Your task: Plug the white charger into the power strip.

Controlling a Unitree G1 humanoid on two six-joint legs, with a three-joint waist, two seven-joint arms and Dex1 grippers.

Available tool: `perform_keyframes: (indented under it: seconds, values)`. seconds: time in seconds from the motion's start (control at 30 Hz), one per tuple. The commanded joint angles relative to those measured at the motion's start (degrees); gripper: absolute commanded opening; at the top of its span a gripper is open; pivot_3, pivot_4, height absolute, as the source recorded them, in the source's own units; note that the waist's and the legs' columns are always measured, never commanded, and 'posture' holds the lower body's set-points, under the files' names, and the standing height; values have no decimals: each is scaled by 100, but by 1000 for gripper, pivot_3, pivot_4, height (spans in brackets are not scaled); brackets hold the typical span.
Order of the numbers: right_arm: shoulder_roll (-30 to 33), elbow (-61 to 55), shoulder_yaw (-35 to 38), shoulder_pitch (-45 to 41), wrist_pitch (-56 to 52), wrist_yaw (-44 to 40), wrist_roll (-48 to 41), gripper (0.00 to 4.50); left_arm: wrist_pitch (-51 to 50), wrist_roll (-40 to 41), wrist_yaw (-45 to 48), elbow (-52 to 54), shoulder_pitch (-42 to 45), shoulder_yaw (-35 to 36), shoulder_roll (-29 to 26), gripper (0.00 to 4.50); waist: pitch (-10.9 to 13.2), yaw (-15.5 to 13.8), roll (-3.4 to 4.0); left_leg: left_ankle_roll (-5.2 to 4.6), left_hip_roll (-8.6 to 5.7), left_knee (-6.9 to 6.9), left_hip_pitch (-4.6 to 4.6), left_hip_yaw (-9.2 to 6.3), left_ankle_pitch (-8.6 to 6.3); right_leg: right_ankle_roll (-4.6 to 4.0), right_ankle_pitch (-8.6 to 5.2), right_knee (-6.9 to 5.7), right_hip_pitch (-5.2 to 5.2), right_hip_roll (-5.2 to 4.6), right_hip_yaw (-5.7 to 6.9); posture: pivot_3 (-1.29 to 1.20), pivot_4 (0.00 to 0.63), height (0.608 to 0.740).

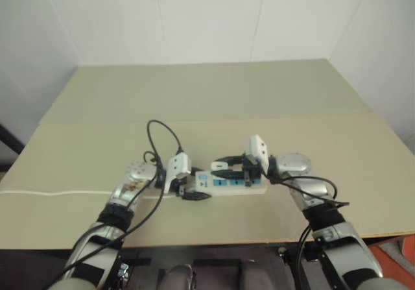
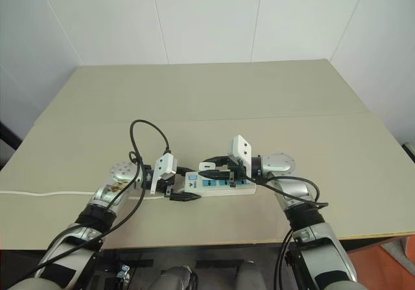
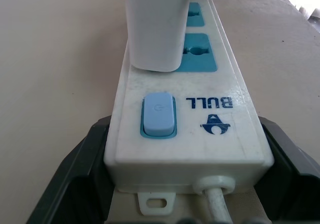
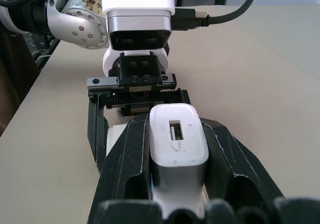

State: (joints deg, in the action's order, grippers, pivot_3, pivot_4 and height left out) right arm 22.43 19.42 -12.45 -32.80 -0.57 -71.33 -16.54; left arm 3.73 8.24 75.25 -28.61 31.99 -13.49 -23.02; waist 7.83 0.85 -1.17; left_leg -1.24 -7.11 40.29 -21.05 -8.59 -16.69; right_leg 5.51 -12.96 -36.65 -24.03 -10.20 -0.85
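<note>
R gripper (image 4: 177,184) is clamped on the white charger (image 4: 177,139), fingers closed on both its flanks, holding it over the power strip (image 1: 237,183). The charger sits at about 12 o'clock above the strip's top face, its bottom edge touching or nearly touching near the first blue socket (image 3: 200,53); can't tell if prongs are in. L gripper (image 1: 194,193) grips the strip's switch end (image 3: 159,115), at 9 o'clock. Strip's long axis runs 9–3. Likely next move: push straight down.
</note>
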Motion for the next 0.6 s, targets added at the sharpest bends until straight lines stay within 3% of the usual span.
perform_keyframes:
  seconds: [0.03, 0.6]
  values:
    - [150, 465, -250, 276, -136, -68, 402, 1181, -32, -63, 63, 89, -80, -67, -86, 3308, -2, 0, -1, 0, 0, -1, 1, 0, 0, 0, 0, 0, 0, 0, 0, 0, 150, 740]
    - [-153, 512, -581, 157, -180, -97, 675, 1181, -106, -31, 51, 214, -140, -83, -114, 3308, -7, 35, -6, 4, 6, -49, 40, 3, 2, 0, 0, 2, 12, 5, -2, 0, 150, 740]
